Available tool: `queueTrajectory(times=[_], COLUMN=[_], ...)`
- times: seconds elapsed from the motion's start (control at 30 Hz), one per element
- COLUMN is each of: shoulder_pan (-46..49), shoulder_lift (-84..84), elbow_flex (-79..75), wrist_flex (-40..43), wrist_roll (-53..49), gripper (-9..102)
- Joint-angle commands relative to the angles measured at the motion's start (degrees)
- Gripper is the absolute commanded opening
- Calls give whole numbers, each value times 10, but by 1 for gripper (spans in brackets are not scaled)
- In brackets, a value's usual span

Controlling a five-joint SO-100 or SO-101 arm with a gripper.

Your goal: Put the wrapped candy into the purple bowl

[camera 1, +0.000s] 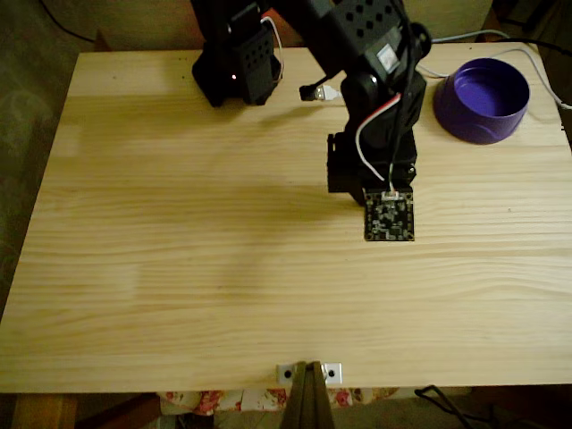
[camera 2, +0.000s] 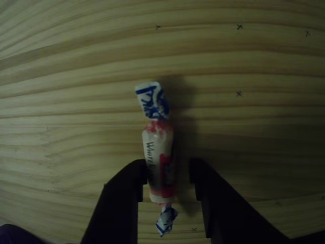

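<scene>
Two black fingers of the gripper [camera 2: 166, 179] stood on either side of the small cylindrical candy in its white wrapper with red marks and blue-printed twisted ends [camera 2: 158, 162], as the other view showed. The left finger [camera 2: 124, 198] touched or nearly touched the wrapper's side; the right finger [camera 2: 208, 198] stood a little apart from it, with a strip of shadowed wood between. The jaws were therefore apart, straddling the sweet without clamping it. The candy lay lengthwise between them on the pale pine-board table [camera 2: 71, 101], one twisted end pointing away from the gripper and the other tucked low between the fingers.

In the fixed view, going from left to right, the arm's black base [camera 1: 234, 63] sat at the far edge of the table, then the black arm [camera 1: 375, 107] reached forward and down near the table's middle, its wrist carrying a small square circuit board [camera 1: 390, 215] that hid the sweet beneath it. Farther right, near the far right corner, stood the round glossy deep purple plastic bowl [camera 1: 483, 100], well apart from the gripper, with nothing to be seen inside it.

By my judgement the task was at its early stage: the approach was made, while the closing, lifting, carrying to the bowl and releasing all remained
</scene>
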Motion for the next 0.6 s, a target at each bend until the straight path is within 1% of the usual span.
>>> queueTrajectory(times=[0.0,0.03,0.1,0.37,0.57], shoulder_pan=[2,2,2,3,-2], shoulder_lift=[5,5,4,12,83], elbow_flex=[-31,-31,-32,-32,-44], wrist_flex=[4,4,4,9,12], wrist_roll=[-1,-1,-2,9,18], gripper=[12,10,1,1,1])
